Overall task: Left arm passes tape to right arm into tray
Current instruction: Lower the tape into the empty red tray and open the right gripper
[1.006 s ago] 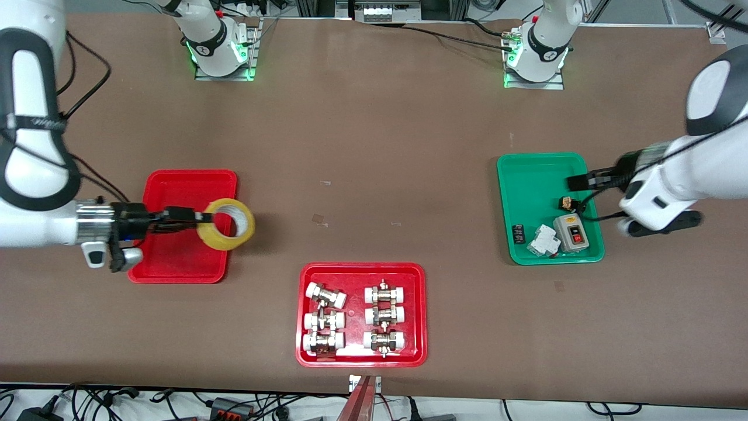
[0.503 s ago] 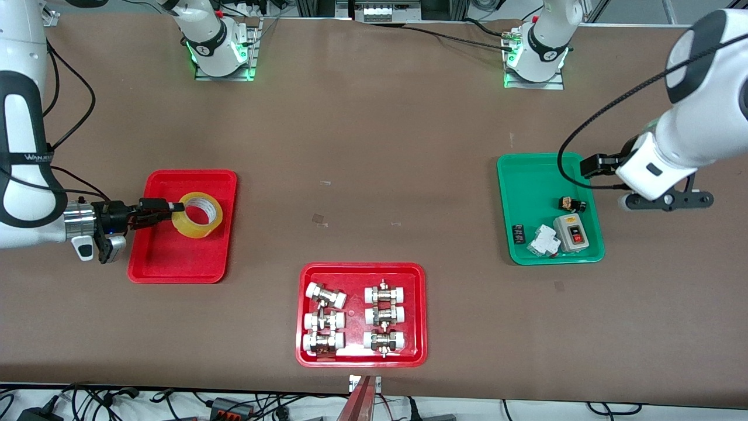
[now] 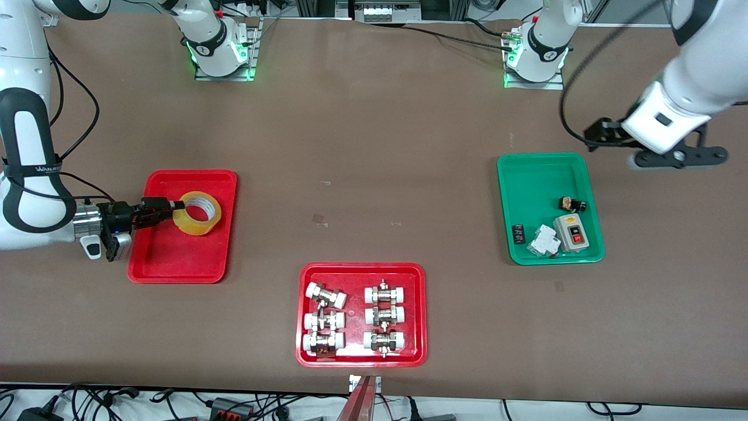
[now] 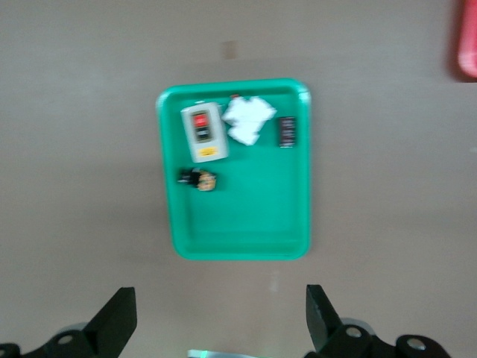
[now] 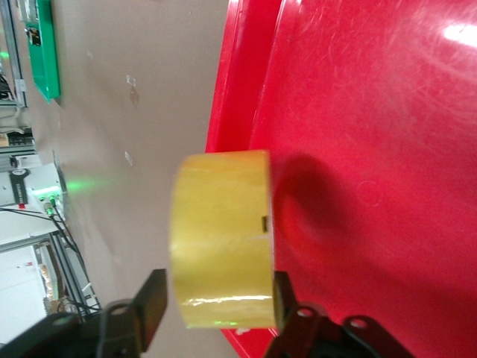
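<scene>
The tape [image 5: 221, 237] is held above the red tray [image 5: 373, 149], between the right pincer's [image 5: 216, 306] parted fingers [image 5: 153, 302].

Yellow tape [image 3: 197, 213], plain red tray [image 3: 175, 263]

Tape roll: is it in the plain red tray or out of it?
Out: the tape roll is held above the plain red tray floor.

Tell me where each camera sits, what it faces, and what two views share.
Front: high across the table, facing the robots; both arms show.
Left wrist: up near the green tray, looking down; left gripper shows.
Right wrist: low over the red tray, facing the tape; right gripper shows.
Front and left wrist share the green tray.
</scene>
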Action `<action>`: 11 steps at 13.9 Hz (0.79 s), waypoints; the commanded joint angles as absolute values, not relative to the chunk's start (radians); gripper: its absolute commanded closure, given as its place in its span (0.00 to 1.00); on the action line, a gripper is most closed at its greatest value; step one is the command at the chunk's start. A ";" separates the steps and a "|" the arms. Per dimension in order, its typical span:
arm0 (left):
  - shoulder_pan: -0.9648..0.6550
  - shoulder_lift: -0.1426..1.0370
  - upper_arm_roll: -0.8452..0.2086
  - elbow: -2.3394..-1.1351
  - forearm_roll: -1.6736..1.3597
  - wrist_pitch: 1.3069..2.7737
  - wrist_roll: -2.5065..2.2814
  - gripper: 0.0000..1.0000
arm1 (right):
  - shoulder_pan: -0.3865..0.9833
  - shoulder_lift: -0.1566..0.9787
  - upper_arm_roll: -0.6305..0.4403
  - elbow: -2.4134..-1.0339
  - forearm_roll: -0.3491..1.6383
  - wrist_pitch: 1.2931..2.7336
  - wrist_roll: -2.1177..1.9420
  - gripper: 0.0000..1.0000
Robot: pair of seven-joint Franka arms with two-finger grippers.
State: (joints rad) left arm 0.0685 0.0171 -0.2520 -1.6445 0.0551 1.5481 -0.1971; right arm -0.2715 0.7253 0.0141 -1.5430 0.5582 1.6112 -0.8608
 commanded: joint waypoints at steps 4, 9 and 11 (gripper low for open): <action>0.087 0.005 -0.246 -1.658 0.021 1.585 -0.190 0.00 | -0.246 0.687 0.029 -1.542 0.444 1.692 -0.885 0.00; 0.095 0.008 -0.245 -1.655 0.021 1.601 -0.189 0.00 | -0.157 0.580 0.026 -1.548 0.266 1.813 -0.836 0.00; 0.095 0.009 -0.252 -1.654 0.021 1.605 -0.189 0.00 | -0.123 0.522 0.028 -1.549 0.180 1.822 -0.696 0.00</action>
